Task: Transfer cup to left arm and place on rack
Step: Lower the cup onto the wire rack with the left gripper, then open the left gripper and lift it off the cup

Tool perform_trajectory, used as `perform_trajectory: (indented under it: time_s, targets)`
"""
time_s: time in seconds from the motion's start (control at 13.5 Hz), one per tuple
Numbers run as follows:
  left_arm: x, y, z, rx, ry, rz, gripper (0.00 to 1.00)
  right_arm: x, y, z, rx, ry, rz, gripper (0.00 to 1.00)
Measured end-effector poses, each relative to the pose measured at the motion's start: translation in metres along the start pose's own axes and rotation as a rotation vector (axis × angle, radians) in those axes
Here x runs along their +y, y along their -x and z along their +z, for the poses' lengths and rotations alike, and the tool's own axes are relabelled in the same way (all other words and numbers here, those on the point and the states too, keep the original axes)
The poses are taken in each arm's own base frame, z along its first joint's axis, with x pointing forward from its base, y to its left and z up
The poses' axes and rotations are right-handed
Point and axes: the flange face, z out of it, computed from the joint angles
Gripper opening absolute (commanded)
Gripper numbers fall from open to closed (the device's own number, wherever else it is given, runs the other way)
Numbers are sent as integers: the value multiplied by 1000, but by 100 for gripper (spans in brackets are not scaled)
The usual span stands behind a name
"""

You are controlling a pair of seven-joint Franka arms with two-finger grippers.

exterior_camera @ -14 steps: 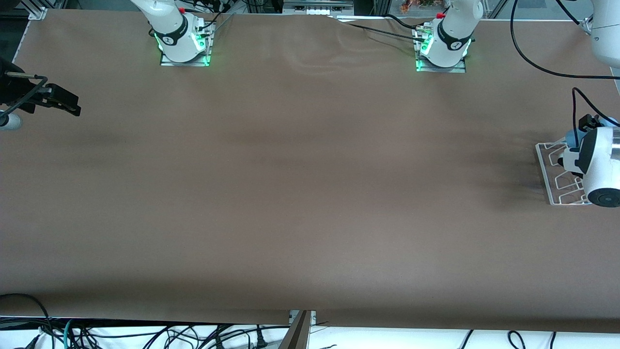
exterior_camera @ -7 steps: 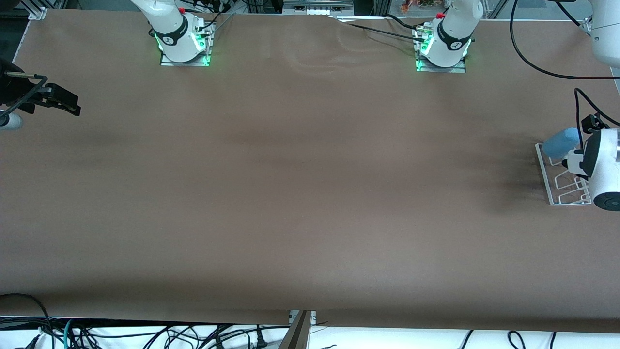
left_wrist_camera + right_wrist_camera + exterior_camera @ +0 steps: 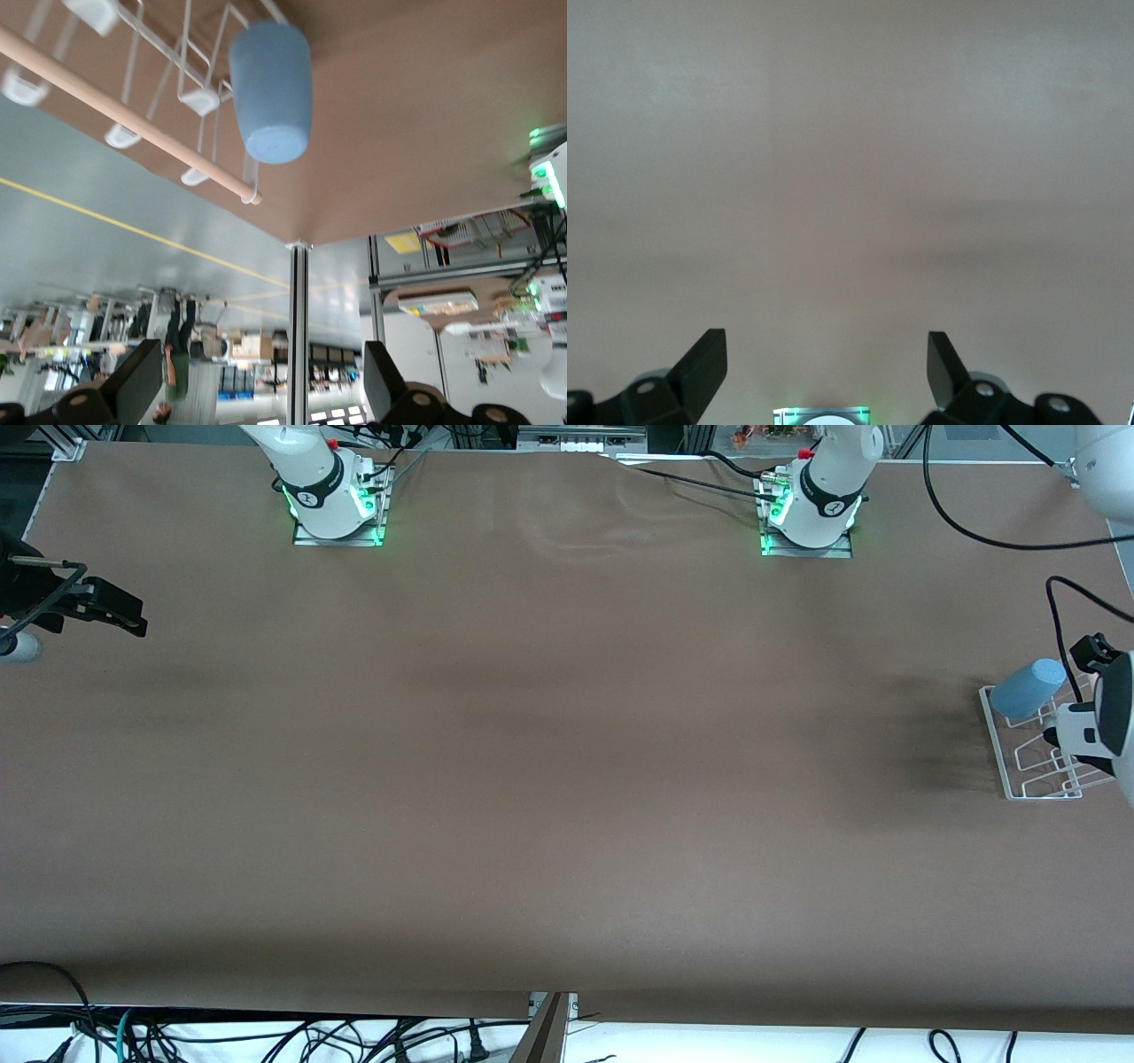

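The light-blue cup (image 3: 1028, 688) sits tilted, mouth down, over the prongs of the white wire rack (image 3: 1019, 771), at the rack's end farther from the front camera. In the left wrist view the cup (image 3: 272, 88) shows its closed base beside the rack's pale wooden rod (image 3: 133, 128). My left gripper (image 3: 263, 354) is open and empty, well clear of the cup. Only the left arm's wrist (image 3: 1107, 722) shows in the front view, over the rack. My right gripper (image 3: 115, 613) waits open and empty over the right arm's end of the table; it also shows in the right wrist view (image 3: 827, 341).
The brown table (image 3: 549, 779) is bare between the arms. The arm bases (image 3: 337, 509) (image 3: 811, 514) glow green along the edge farthest from the front camera. The left arm's thick black cable (image 3: 974, 538) loops above the table near the rack.
The left arm has drawn back from the rack toward the view's edge, uncovering the cup, which stays on the prongs. The right arm has not moved.
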Motion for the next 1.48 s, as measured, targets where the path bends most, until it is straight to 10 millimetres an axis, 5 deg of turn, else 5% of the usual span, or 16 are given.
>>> perform_trajectory:
  time_s: [0.37,0.67,0.81,1.04,1.48]
  targets:
    - [88,35,-126,206,-175,32,100,0,-2,3,-5,-1,0,100]
    - [160,50,-178,278,-272,7,100,1,-2,3,-5,-1,1,100]
    - [185,62,-189,353,-233,-41,100,1,-2,3,-5,-1,1,100]
    - [198,90,-185,457,-116,-190,100,1,-2,3,-5,-1,1,100]
    - [157,135,-142,717,73,-365,100,1,-2,3,-5,-1,2,100]
